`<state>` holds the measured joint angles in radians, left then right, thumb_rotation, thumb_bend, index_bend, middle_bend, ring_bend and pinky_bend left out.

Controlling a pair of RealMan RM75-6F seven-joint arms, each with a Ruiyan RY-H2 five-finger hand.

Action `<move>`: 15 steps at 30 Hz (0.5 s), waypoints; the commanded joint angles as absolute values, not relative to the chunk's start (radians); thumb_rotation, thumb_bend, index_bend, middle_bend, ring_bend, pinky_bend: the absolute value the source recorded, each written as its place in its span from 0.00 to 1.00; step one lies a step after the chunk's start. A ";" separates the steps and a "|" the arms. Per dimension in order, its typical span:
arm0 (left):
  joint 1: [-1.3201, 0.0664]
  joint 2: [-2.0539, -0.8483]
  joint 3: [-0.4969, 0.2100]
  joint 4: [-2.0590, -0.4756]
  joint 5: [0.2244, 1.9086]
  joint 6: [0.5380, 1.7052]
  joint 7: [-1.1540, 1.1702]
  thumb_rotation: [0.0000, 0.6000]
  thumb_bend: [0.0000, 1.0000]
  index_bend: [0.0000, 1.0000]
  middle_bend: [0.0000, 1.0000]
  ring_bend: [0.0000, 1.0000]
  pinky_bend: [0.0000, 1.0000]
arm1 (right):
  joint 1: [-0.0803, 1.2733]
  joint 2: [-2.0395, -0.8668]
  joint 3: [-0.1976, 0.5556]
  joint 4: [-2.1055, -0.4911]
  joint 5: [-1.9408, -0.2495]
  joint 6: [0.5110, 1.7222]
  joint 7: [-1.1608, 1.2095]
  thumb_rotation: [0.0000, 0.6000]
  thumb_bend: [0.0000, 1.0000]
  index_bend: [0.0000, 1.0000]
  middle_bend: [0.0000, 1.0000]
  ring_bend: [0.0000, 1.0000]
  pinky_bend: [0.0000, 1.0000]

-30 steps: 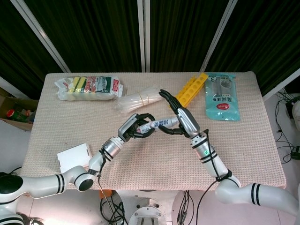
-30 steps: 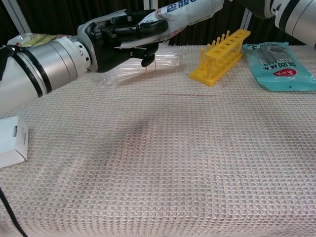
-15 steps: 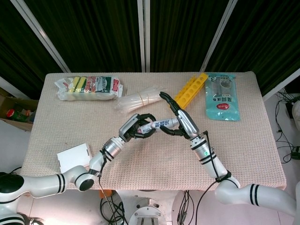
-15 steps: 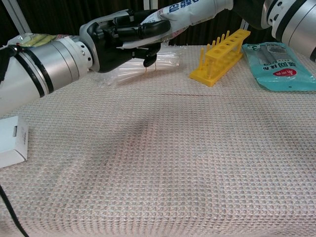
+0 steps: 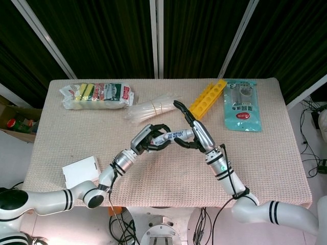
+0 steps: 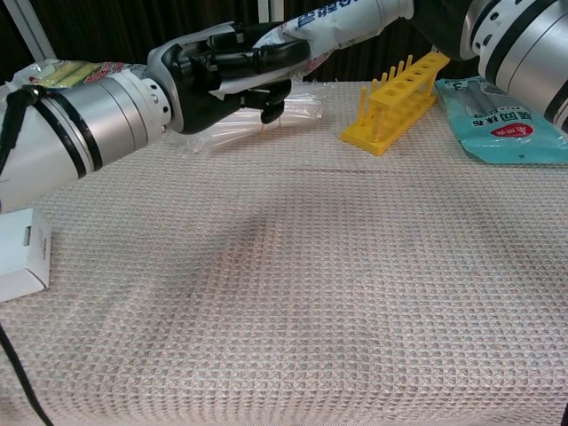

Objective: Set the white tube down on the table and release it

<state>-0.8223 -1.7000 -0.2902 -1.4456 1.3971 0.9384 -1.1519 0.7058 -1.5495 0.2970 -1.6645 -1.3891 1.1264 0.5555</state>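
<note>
A white tube (image 5: 172, 135) with blue print hangs above the middle of the table (image 5: 163, 173), held by my left hand. My left hand (image 5: 148, 139) grips its left end with dark fingers curled around it. My right hand (image 5: 193, 132) is open at the right end, with one finger stretched away toward the table's far side. In the chest view the white tube (image 6: 342, 16) sits high at the top edge, well above the cloth. There my left hand (image 6: 226, 71) wraps its crimped end, while only the wrist of my right arm (image 6: 519, 44) shows clearly.
A sponge pack (image 5: 97, 95) lies at the back left, and a clear bag of sticks (image 5: 153, 108) lies behind the hands. A yellow rack (image 5: 207, 98) and a teal packet (image 5: 241, 104) are at the back right. A white box (image 5: 80, 170) sits at the front left edge.
Both hands have drifted slightly toward the robot with the tube between them. The tube stays aloft and only my left hand holds it.
</note>
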 commanded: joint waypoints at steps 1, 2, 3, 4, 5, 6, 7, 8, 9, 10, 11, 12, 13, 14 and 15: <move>-0.824 -1.702 -0.291 -1.444 1.397 0.939 -1.153 1.00 0.40 0.82 0.87 0.72 0.74 | 0.711 -1.567 0.299 -1.656 -1.391 1.127 0.564 0.25 0.00 0.00 0.00 0.00 0.00; -0.825 -1.704 -0.292 -1.443 1.398 0.940 -1.153 1.00 0.40 0.82 0.87 0.72 0.74 | 0.715 -1.574 0.299 -1.652 -1.391 1.125 0.564 0.25 0.00 0.00 0.00 0.00 0.00; -0.825 -1.705 -0.292 -1.442 1.397 0.940 -1.153 1.00 0.40 0.82 0.87 0.72 0.74 | 0.718 -1.579 0.299 -1.649 -1.392 1.123 0.563 0.25 0.00 0.00 0.00 0.00 0.00; -0.826 -1.706 -0.293 -1.441 1.397 0.941 -1.153 1.00 0.40 0.82 0.87 0.72 0.74 | 0.720 -1.584 0.299 -1.646 -1.392 1.121 0.562 0.25 0.00 0.00 0.00 0.00 0.00; -0.826 -1.708 -0.293 -1.440 1.396 0.941 -1.154 1.00 0.40 0.82 0.87 0.72 0.74 | 0.723 -1.590 0.297 -1.641 -1.392 1.118 0.559 0.25 0.00 0.00 0.00 0.00 0.00; -0.826 -1.709 -0.293 -1.439 1.396 0.942 -1.154 1.00 0.40 0.82 0.87 0.72 0.74 | 0.725 -1.595 0.297 -1.638 -1.391 1.116 0.557 0.25 0.00 0.00 0.00 0.00 0.00; -0.827 -1.709 -0.294 -1.438 1.396 0.942 -1.154 1.00 0.40 0.82 0.87 0.72 0.74 | 0.727 -1.599 0.297 -1.635 -1.390 1.114 0.556 0.25 0.00 0.00 0.00 0.00 0.00; -0.828 -1.711 -0.294 -1.436 1.395 0.941 -1.155 1.00 0.40 0.82 0.87 0.72 0.74 | 0.729 -1.605 0.297 -1.632 -1.389 1.112 0.555 0.25 0.00 0.00 0.00 0.00 0.00; -0.828 -1.711 -0.294 -1.435 1.395 0.940 -1.156 1.00 0.40 0.82 0.87 0.72 0.74 | 0.731 -1.607 0.298 -1.631 -1.388 1.112 0.555 0.25 0.00 0.00 0.00 0.00 0.00; -0.828 -1.710 -0.293 -1.435 1.396 0.940 -1.158 1.00 0.40 0.82 0.87 0.72 0.74 | 0.731 -1.609 0.300 -1.630 -1.388 1.112 0.554 0.25 0.00 0.00 0.00 0.00 0.00; -0.828 -1.709 -0.293 -1.434 1.396 0.940 -1.159 1.00 0.40 0.82 0.87 0.72 0.74 | 0.731 -1.608 0.302 -1.631 -1.389 1.115 0.553 0.25 0.00 0.00 0.00 0.00 0.00; -0.826 -1.707 -0.292 -1.434 1.396 0.941 -1.160 1.00 0.40 0.82 0.87 0.72 0.74 | 0.730 -1.605 0.305 -1.633 -1.390 1.120 0.552 0.25 0.00 0.00 0.00 0.00 0.00; -0.824 -1.704 -0.292 -1.434 1.396 0.943 -1.162 1.00 0.40 0.82 0.87 0.72 0.74 | 0.725 -1.600 0.309 -1.637 -1.392 1.129 0.551 0.25 0.00 0.00 0.00 0.00 0.00; -0.822 -1.701 -0.291 -1.434 1.397 0.944 -1.164 1.00 0.40 0.82 0.87 0.72 0.74 | 0.721 -1.593 0.314 -1.641 -1.393 1.138 0.552 0.25 0.00 0.00 0.00 0.00 0.00; -0.820 -1.698 -0.291 -1.434 1.397 0.946 -1.165 1.00 0.40 0.82 0.87 0.72 0.74 | 0.716 -1.586 0.318 -1.646 -1.395 1.149 0.552 0.25 0.00 0.00 0.00 0.00 0.00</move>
<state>-0.8212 -1.6991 -0.2911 -1.4342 1.3965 0.9449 -1.1642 0.7220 -1.5940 0.3120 -1.6398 -1.3926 1.1383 0.5523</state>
